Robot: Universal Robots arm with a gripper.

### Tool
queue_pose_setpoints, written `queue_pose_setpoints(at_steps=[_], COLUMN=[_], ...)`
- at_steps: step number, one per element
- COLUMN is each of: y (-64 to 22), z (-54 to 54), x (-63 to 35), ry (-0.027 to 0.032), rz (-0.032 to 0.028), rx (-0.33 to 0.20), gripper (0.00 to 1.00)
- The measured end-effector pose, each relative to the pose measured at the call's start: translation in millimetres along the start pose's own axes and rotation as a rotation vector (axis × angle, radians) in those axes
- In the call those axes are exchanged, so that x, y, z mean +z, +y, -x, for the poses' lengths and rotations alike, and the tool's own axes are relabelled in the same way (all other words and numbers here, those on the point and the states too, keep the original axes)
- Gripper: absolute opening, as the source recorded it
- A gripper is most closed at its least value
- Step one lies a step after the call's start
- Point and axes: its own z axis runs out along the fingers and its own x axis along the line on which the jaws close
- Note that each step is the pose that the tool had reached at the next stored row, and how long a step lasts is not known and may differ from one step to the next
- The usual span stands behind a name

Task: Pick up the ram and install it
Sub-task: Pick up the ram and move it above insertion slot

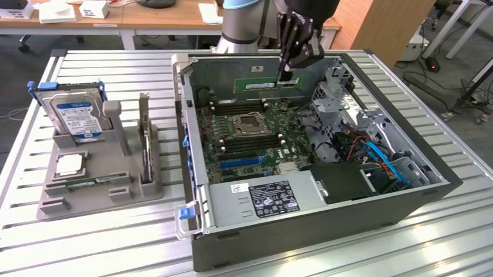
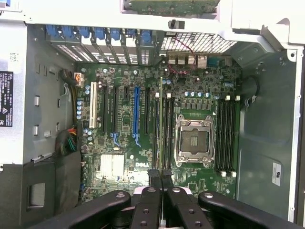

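My gripper (image 1: 287, 74) hangs over the open computer case (image 1: 308, 242), shut on the ram (image 1: 262, 84). The ram is a thin green stick, held level above the motherboard (image 1: 246, 144). In the wrist view the ram (image 2: 161, 124) shows edge-on as a narrow green line running out from between my fingertips (image 2: 155, 177). It lies in line with the long black memory slots (image 2: 167, 129) beside the processor socket (image 2: 194, 140), and still stands clear above them.
At the exterior view's left, a grey holder (image 1: 100, 190) carries a silver hard drive (image 1: 75, 115), a square processor chip (image 1: 69, 165) and an upright card (image 1: 144, 135). Inside the case are a power supply (image 1: 262, 199) and blue cables (image 1: 385, 161). The case walls surround the board.
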Motion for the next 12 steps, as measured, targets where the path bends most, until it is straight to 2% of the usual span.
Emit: queue_pose_setpoints(at_steps=[12], y=[-0.3], z=[0.3], x=[6.9], ry=[-0.0002], rz=[-0.0012], rx=[0.000], gripper=[0.11])
